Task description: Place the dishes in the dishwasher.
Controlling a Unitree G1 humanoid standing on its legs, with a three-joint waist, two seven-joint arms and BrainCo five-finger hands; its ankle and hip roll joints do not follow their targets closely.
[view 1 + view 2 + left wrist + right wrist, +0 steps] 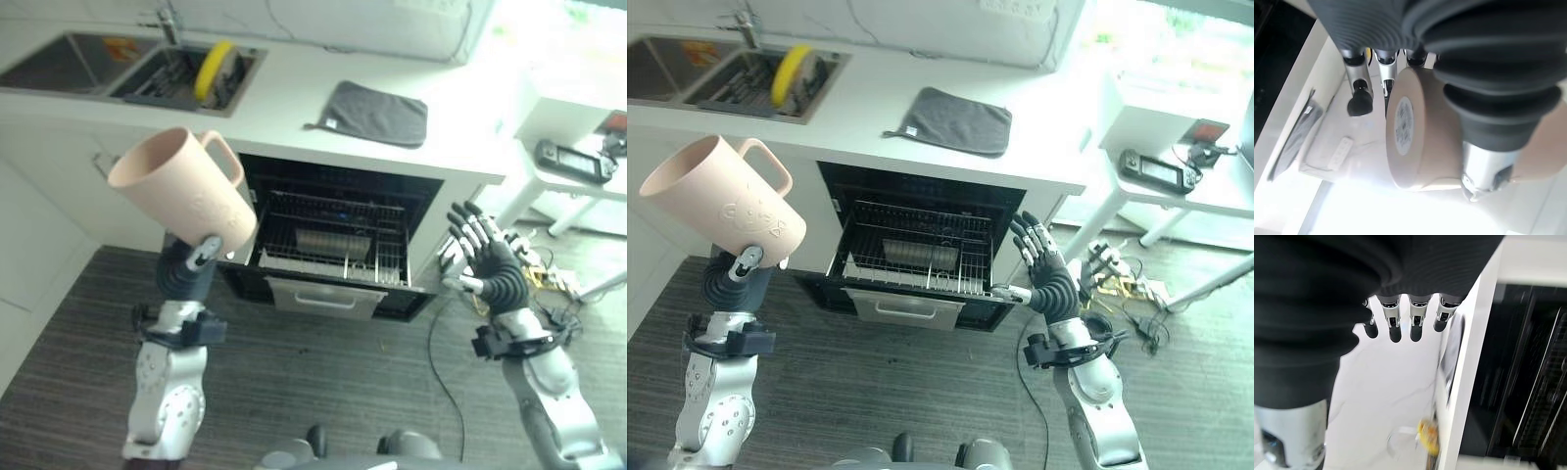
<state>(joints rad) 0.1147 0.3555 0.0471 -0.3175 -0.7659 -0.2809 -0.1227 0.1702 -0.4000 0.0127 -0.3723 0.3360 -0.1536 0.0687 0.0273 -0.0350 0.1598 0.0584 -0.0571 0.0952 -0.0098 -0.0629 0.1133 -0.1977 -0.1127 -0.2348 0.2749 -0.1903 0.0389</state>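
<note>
The left hand (pixel 201 257) is wrapped round a big pink cup (pixel 186 186) and holds it up high, in front of the counter (pixel 294 93). The cup is tipped, so its open mouth points up and to the left, and its handle sticks out on the upper right side. In the left wrist view the flat bottom of the cup (pixel 1405 127) shows, with the thumb on one side and the fingers (pixel 1359 95) curled past it on the other. The right hand (pixel 1048 279) is up in the air to the right of the dishwasher (pixel 333 245). Its fingers are straight and spread, and it holds nothing. In the right wrist view the fingers (pixel 1396 328) stick out straight in a row. The dishwasher sits under the counter with its door open. Its wire rack (pixel 921 250) is pulled out, and no dish lies in it. On the counter there is a dark grey cloth (pixel 377 113), right above the dishwasher. At the far left of the counter is a sink (pixel 127 64), and a yellow plate (pixel 213 67) stands on its edge in the rack inside it. To the right stands a white table (pixel 1176 186) with a black gadget (pixel 1159 170) on it.
</note>
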